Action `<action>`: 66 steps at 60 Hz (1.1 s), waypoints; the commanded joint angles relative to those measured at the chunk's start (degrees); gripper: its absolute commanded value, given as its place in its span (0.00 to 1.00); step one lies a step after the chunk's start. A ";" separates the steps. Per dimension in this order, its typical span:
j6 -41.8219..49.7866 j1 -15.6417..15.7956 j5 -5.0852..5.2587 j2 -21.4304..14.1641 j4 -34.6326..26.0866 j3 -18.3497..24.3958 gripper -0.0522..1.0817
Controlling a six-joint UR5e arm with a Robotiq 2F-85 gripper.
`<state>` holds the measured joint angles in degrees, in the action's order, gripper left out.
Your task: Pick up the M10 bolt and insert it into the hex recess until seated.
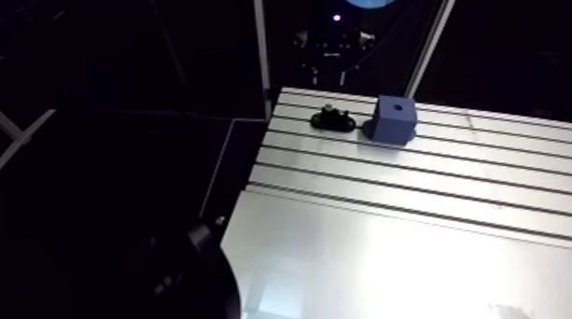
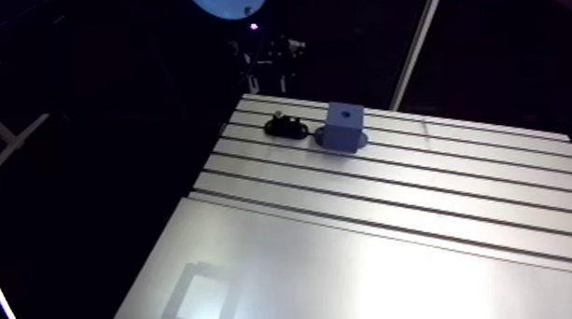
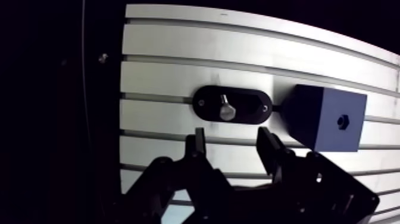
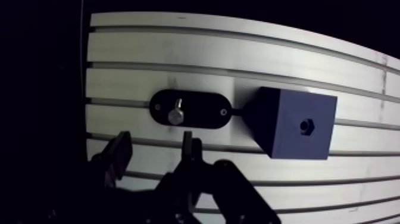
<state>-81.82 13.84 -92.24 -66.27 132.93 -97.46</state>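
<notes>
Looking down past the wrist, we note the black two-finger gripper (image 3: 232, 140) above the slotted aluminium table (image 3: 178, 47) with its jaws standing well apart. Nothing sits between the fingers (image 3: 199, 143). They hold nothing and touch nothing; bare table shows through the gap. That gap reads clearly wider than the bolt's head and narrower than the long axis of the plate ahead. The silvery hex-head M10 bolt (image 3: 227, 109) rests on a flat black oval plate (image 3: 250, 100) just ahead of the fingertips and roughly in line with the gap. Its hex head is nearer the gripper and its shank points away. We cannot tell from these views whether it lies loose on the plate or sits in a seat. The plate carries a small screw at each rounded end and lies across one of the table's slots. Just beside one end of the plate stands a dark-blue cube-shaped block (image 3: 324, 116), offset to the side of the gripper. A small dark hex recess (image 3: 343, 121) sits in the middle of the block's broad lit face, and it is unfilled. In the arm view the same pair, plate (image 1: 333, 122) and block (image 1: 395, 118), sit close together near the table's far corner, well apart from the wide bare sheet in the foreground.
</notes>
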 commanded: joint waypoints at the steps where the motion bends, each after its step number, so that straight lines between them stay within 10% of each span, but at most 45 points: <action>1: -0.03 0.14 -0.17 1.86 0.45 0.56 0.46; 66: -0.13 0.14 -1.40 6.01 2.56 0.21 0.48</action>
<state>-81.88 13.98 -93.22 -61.09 134.94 -97.17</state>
